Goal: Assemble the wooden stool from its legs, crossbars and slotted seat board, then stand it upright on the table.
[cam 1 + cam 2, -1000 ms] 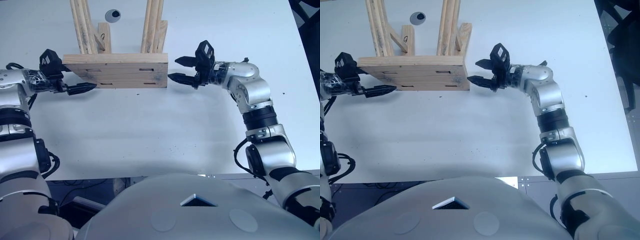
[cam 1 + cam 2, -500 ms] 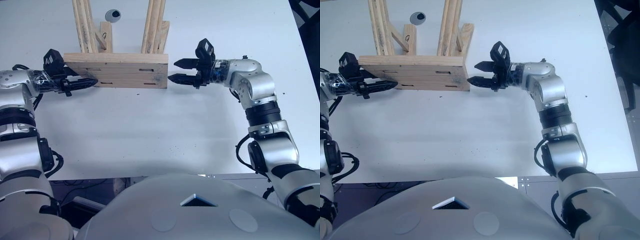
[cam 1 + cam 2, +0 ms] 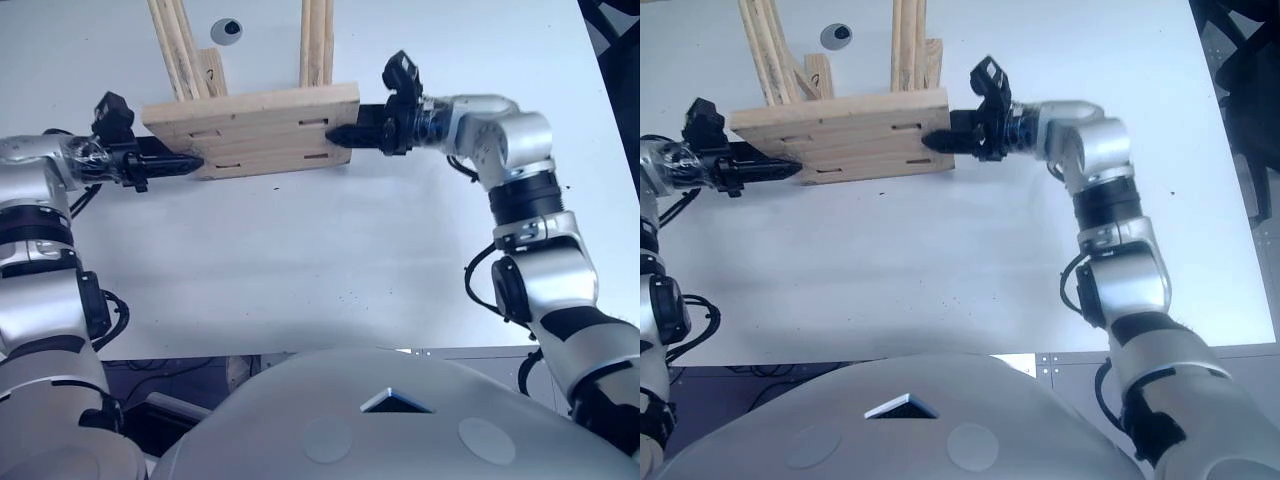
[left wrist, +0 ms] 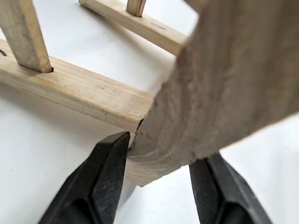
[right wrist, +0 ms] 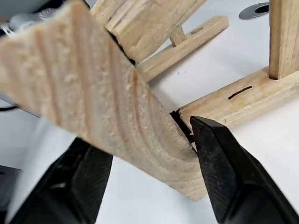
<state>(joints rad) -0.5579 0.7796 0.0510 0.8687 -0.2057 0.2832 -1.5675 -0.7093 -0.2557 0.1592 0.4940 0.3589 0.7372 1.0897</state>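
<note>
Here my left fingers [image 4: 103, 176] pinch the left end of the seat board [image 3: 255, 130], and my right fingers [image 5: 223, 173] pinch its right end. The board stands on edge, tilted, its legs [image 3: 318, 45] stretching away over the white table [image 3: 300, 260].

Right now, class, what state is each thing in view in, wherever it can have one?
Seat: on edge, slanted, held at both ends.
Legs: fixed to seat, lying flat, not upright.
Left gripper: shut on seat.
Right gripper: shut on seat.
</note>
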